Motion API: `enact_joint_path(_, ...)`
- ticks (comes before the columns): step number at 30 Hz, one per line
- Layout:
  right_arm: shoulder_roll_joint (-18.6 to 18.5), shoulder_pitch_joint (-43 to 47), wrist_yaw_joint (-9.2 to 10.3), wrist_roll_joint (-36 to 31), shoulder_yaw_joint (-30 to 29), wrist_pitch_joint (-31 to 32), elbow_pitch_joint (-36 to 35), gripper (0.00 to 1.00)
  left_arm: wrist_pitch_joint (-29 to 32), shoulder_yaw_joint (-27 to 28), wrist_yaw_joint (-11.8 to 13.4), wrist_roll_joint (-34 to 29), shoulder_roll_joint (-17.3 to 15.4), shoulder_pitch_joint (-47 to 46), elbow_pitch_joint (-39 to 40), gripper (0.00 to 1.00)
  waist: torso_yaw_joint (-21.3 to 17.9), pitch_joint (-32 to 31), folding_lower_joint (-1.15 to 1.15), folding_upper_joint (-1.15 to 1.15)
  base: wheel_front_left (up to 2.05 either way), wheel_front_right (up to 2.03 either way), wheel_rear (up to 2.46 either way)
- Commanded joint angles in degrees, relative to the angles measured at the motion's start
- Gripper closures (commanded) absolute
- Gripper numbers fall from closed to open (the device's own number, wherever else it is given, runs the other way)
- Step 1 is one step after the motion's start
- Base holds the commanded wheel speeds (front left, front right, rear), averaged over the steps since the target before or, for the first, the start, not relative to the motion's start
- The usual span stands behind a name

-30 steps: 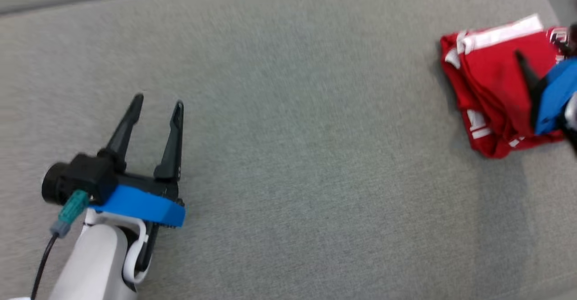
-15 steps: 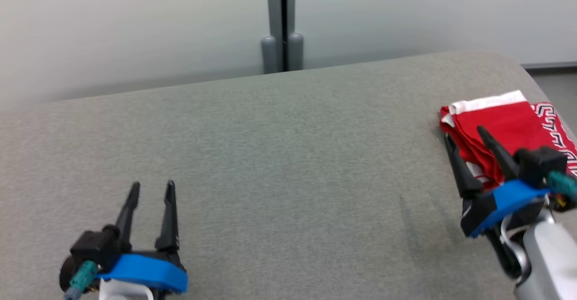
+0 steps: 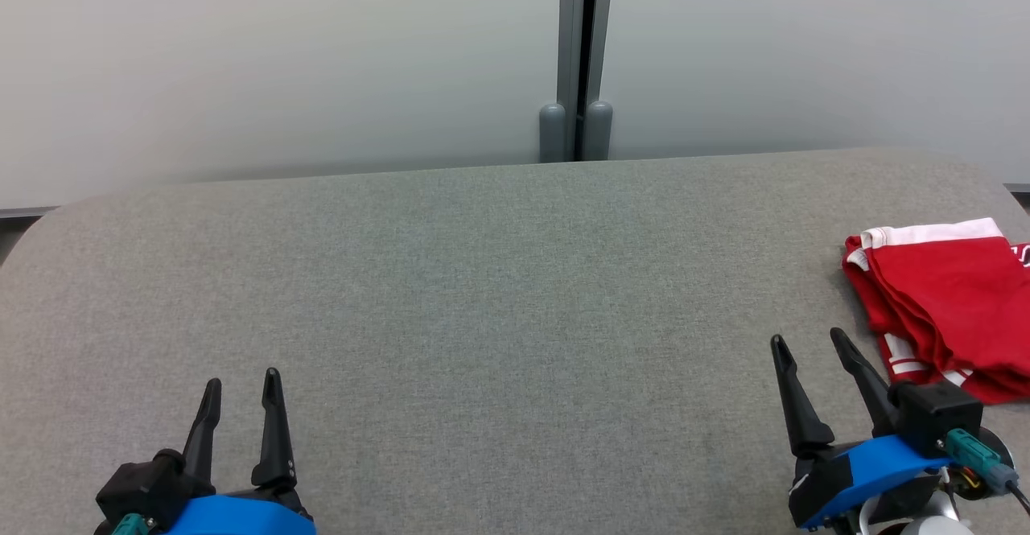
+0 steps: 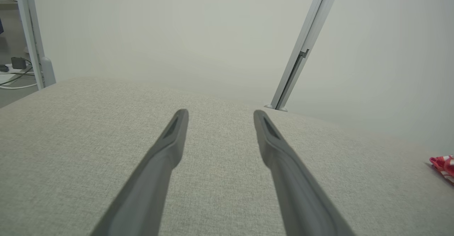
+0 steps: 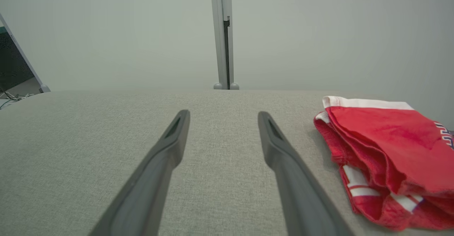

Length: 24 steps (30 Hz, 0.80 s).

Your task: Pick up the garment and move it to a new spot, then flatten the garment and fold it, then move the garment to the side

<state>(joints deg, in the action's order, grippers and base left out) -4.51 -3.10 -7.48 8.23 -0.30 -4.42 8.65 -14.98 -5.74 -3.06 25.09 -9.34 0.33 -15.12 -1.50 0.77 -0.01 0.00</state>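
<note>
The garment [image 3: 941, 302], red with white trim, lies folded in a compact stack at the far right of the grey surface [image 3: 483, 294], its right part cut off by the head view's edge. The right end effector [image 3: 807, 336] is just beside the garment's near left corner, apart from it, with its fingers spread wide and holding nothing. In the right wrist view only surface lies between the fingers, with the garment off to their right. The left end effector [image 3: 242, 377] sits well apart at the lower left, likewise wide and empty. From this layout the task looks finished or nearly so, since the garment is folded in layers and set to the side. At most, its slightly uneven near edges may want tidying.
</note>
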Motion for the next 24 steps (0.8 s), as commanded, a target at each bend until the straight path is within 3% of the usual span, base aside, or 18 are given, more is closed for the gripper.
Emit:
enact_joint_path(1, 0.08, 0.91, -0.03, -0.42, -0.23, 0.16, -0.12, 0.00, -0.24, 0.53, -0.24, -0.61, 0.06, 0.55, 0.21, 0.00, 0.02, -0.14, 0.01, 0.00, 0.00, 0.00, 0.00)
enact_joint_path(24, 1.54, 1.48, -0.03, -1.04, -0.51, -0.25, 0.96, 0.00, -0.22, -0.65, -1.86, -2.08, -0.80, -0.46, -2.05, 0.00, 0.19, -0.99, 0.01, 0.00, 0.00, 0.00, 0.00)
